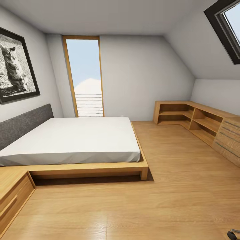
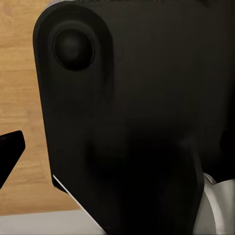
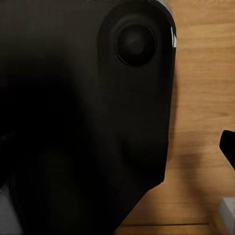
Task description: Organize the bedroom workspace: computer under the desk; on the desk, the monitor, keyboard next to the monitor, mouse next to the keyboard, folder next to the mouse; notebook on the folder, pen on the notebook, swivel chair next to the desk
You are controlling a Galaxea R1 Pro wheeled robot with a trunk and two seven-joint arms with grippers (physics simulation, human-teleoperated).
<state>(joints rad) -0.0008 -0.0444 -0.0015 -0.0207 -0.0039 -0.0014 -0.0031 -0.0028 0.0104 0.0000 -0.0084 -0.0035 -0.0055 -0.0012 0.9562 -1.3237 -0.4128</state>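
Wooden floor (image 1: 140, 206) fills the low part of the head view. A bed (image 1: 73, 140) sits at nine o'clock, low shelves (image 1: 193, 121) at three o'clock, and a tall window (image 1: 85, 76) at eleven o'clock. A small dark wheel, maybe from the swivel chair (image 1: 233, 234), peeks in at five o'clock. No desk is here, so I think the tidying is not started.

Left wrist view: a big black robot part (image 2: 137, 122) blocks the camera, so I cannot tell if that gripper is open.

Right wrist view: another black part (image 3: 83, 117) blocks it. I cannot tell there too.

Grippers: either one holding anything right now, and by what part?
Cannot be told. Both wrist views are blocked by the robot's own dark body over wood floor. The head view shows just the bed and low shelving, no task items except maybe the swivel chair's wheel.
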